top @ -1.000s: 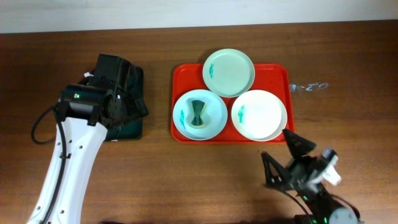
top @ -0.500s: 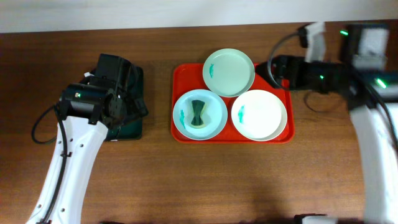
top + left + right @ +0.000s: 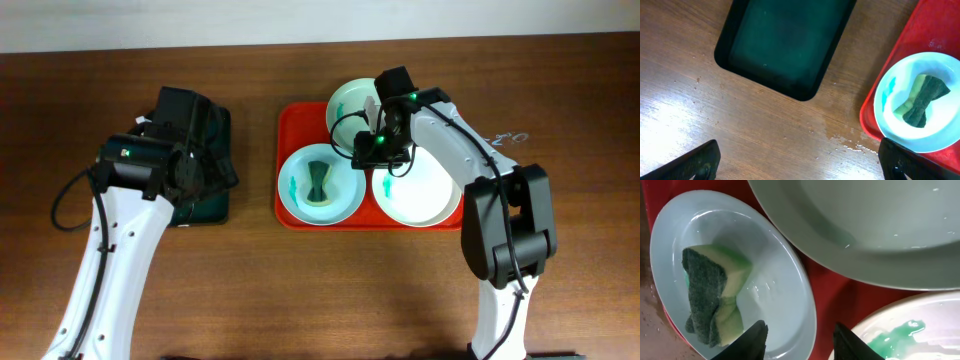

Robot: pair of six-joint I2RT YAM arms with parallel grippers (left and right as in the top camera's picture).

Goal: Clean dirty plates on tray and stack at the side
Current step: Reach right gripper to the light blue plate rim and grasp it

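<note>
- Right arm [image 3: 455,155] has swung in since half a second ago, from beyond the 2 o'clock corner of the red tray [image 3: 292,120] to a position over the tray's middle. Left arm [image 3: 115,240], plates and sponge lie as before.
- Right gripper [image 3: 375,148]: hangs over the point where the three plates meet. The wrist view shows its fingertips [image 3: 756,337] spread apart with nothing held. Contact with any plate cannot be told.
- Left gripper [image 3: 797,167]: jaws stand wide apart and empty, above the dark tray [image 3: 785,45].
- Red tray: lies flat on the table, at 3 o'clock of the dark tray and apart from it. All three plates sit inside it.
- First mint plate [image 3: 350,108]: at 12 o'clock on the red tray, its far edge reaching past the rim. A teal smear shows at its 9 o'clock side. It is partly covered by the right arm.
- Second mint plate [image 3: 340,200]: at 8 o'clock on the red tray. It holds a pinched green and yellow sponge [image 3: 319,182] with a dark scouring face, and has a teal smear at its 9 o'clock edge.
- White plate [image 3: 425,195]: at 4 o'clock on the red tray, with a teal smear [image 3: 895,335] near its 9 o'clock edge.
- Small wet marks [image 3: 847,144] show on the table beside the red tray's edge.
</note>
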